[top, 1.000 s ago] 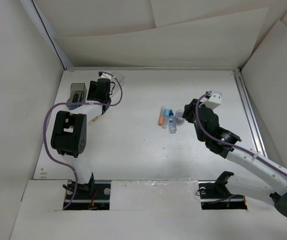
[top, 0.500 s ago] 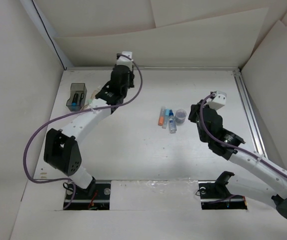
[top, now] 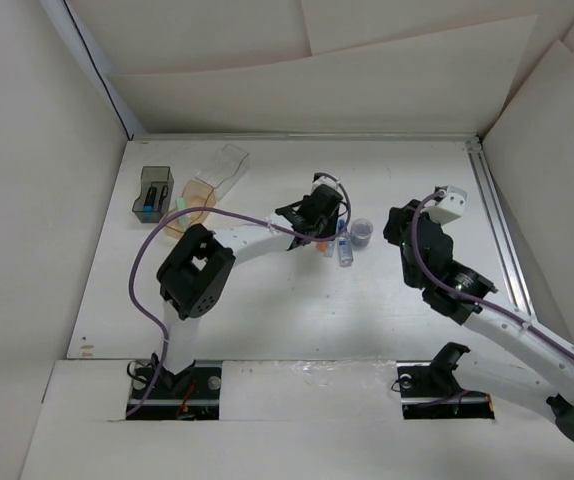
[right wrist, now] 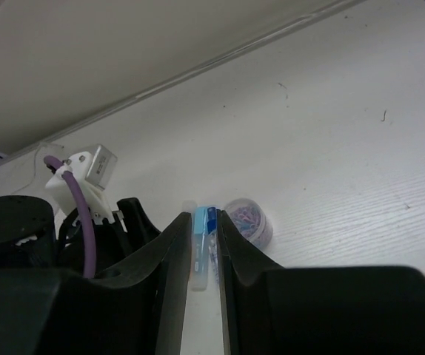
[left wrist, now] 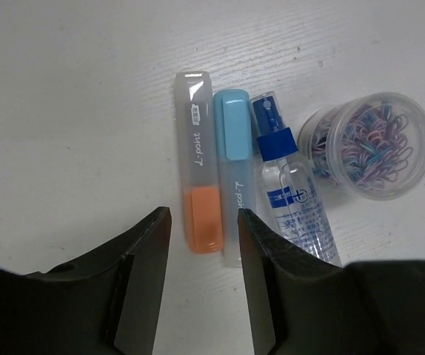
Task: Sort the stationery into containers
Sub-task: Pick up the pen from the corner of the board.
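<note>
Orange-ended marker with a frosted grey cap (left wrist: pixel 198 159) lies flat on the white wood-grain table (left wrist: pixel 64 111). It is first in a tight row. Pressed against it is a frosted marker with a light-blue cap (left wrist: pixel 231 177). Next comes a small clear spray bottle with a blue collar (left wrist: pixel 290 196), lying on its side. Last is a round clear tub of coloured paper clips (left wrist: pixel 368 144), just beside the bottle's nozzle end.

The left gripper (left wrist: pixel 201 217) hangs over the orange end of the first marker. It is released: its black fingers (left wrist: pixel 142 259) stand apart on either side of that end and grip nothing. Whether the tips touch the table cannot be told.

The right gripper (right wrist: pixel 202 216) sits near the same cluster and points at it. It is also released, its jaws only narrowly parted with nothing between them. Past the gap in the right wrist view are the blue-capped marker and the tub.

The three bins stand at the far left of the table, well apart from the row. They are a smoky dark grey plastic bin (top: pixel 145 182), an amber-orange bin (top: pixel 195 195) and a clear bin (top: pixel 225 162). The grey one holds something dark and blue, too small to name. The amber and clear bins lie close together. Whether they are tilted cannot be told.
</note>
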